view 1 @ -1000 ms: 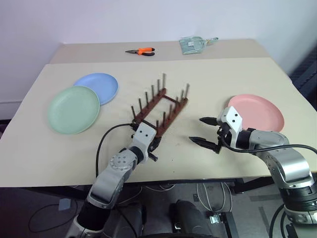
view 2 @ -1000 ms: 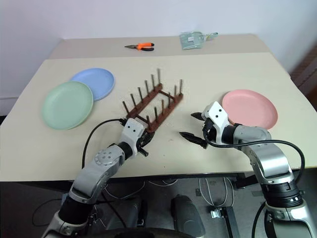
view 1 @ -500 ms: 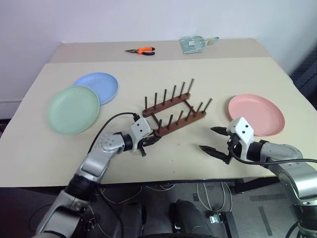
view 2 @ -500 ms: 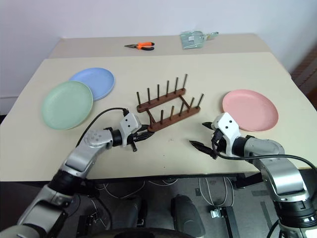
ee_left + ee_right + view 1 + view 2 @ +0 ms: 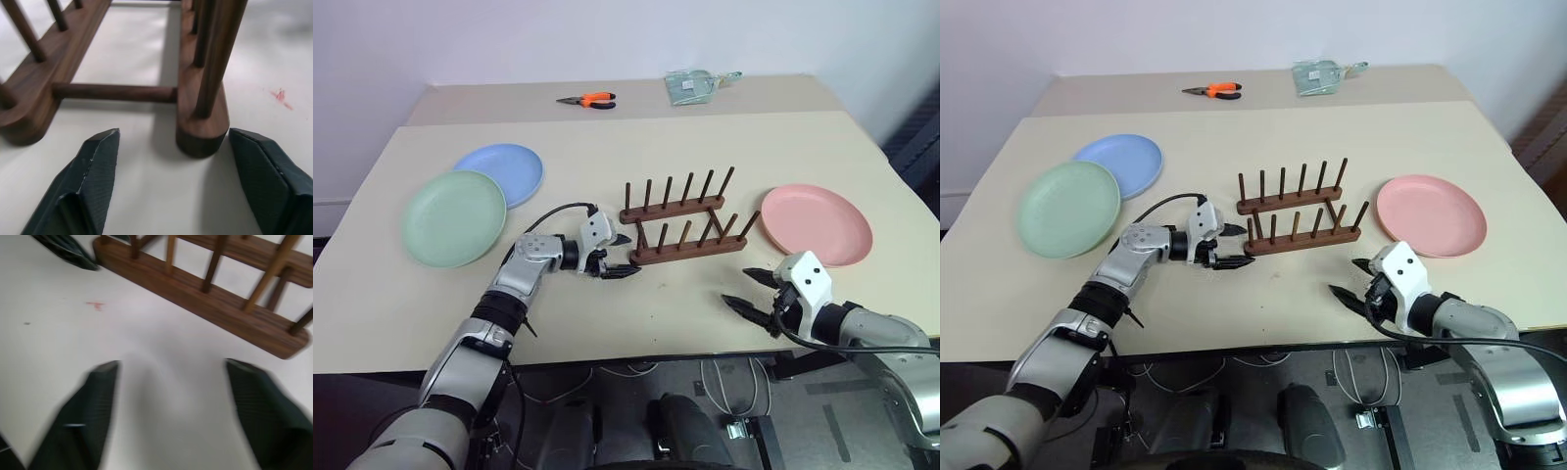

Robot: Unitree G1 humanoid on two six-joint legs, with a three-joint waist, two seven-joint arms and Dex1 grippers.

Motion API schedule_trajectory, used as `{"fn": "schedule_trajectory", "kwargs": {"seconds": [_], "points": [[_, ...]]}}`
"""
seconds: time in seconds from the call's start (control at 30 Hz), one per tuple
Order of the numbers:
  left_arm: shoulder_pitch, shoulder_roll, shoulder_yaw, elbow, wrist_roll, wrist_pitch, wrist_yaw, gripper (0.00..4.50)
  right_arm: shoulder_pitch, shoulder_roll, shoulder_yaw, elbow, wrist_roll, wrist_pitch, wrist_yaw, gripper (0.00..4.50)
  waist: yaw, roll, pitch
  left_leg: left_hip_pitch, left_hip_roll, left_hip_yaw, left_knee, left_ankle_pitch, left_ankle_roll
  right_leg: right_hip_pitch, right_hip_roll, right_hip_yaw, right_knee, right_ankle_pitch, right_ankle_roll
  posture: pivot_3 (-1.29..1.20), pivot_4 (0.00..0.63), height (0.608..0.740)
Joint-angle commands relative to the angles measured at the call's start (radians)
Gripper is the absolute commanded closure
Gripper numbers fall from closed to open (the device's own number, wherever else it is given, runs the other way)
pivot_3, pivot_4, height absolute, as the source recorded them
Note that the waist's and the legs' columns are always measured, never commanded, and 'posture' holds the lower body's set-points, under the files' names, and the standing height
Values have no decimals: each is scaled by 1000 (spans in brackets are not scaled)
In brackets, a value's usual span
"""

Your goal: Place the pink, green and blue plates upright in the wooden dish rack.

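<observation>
The wooden dish rack [image 5: 683, 223] sits near the middle of the frame on the table [image 5: 705, 147], its two peg rows running almost level from left to right, and no plate stands in it. My left gripper [image 5: 619, 257] is at the rack's left end with its fingers spread; in my left wrist view the end of one rail lies between the two pads [image 5: 95, 161] with table showing on either side, so I have nothing in hold. My right gripper [image 5: 751, 291] hangs in the lower right of the frame, below and right of the rack and apart from it, fingers parted and empty; its wrist view is smeared, so how wide they stand I can only say roughly, perhaps halfway. The pink plate [image 5: 817, 224] lies flat at centre right, just right of the rack. The green plate [image 5: 454, 216] lies flat at the left, and the blue plate [image 5: 504, 172] is just above it with its lower edge tucked under the green rim. Orange-handled pliers [image 5: 586, 99] and a clear packet [image 5: 695, 86] lie at the top of the frame.
</observation>
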Motion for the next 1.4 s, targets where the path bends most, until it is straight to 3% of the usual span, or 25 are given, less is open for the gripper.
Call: {"fn": "schedule_trajectory", "kwargs": {"seconds": [0.03,0.1,0.2,0.37,0.5,0.67,1.0,1.13,1.23,1.4], "points": [[110,47,75,-210,-76,174,28,1762,-37,4,20,19,-58,-21,-49,3421,-1,0,0,0,1,0,0,0,0,0,0,0,0,0,0,0,150,740],[205,79,75,-390,-113,285,23,2602,-62,3,46,37,-84,-21,-62,4397,-4,0,0,0,1,0,0,0,0,-1,0,0,0,0,0,0,150,740],[278,91,32,-571,-115,395,51,4044,-103,4,84,75,-125,-20,-83,4500,8,0,0,0,1,0,-1,0,0,-1,0,0,0,0,0,0,150,740],[280,-14,-77,-636,31,461,247,4044,-224,22,173,189,-201,-9,-113,4500,25,0,0,1,-3,0,1,2,3,2,-4,0,-1,2,3,0,150,740],[258,-125,-67,-592,94,528,441,4044,-297,40,237,280,-253,-15,-124,4500,28,0,0,0,-3,0,1,2,3,2,-4,0,-1,2,3,0,150,740],[233,-194,-31,-492,132,516,598,4044,-379,75,265,406,-307,-71,-153,4500,24,0,-1,1,-3,0,1,3,3,2,-4,0,0,2,4,0,150,740],[150,-241,19,-309,115,417,648,4044,-553,151,266,679,-378,-224,-207,4500,6,0,-1,2,-3,0,1,5,3,3,-4,0,0,4,4,0,150,740],[137,-236,19,-285,118,399,645,4044,-565,166,252,694,-371,-242,-200,4500,5,0,-1,2,-3,0,1,5,3,2,-4,0,0,4,4,0,150,740],[161,-226,18,-343,96,405,613,4084,-519,139,219,608,-330,-233,-150,3695,5,0,-1,1,-3,0,1,5,3,2,-4,0,0,4,4,0,150,740],[255,-168,13,-600,-9,398,456,4084,-412,13,84,369,-316,-117,-126,1285,6,1,-1,-4,-3,0,-1,5,2,-3,-4,0,0,4,4,0,150,740]]}}
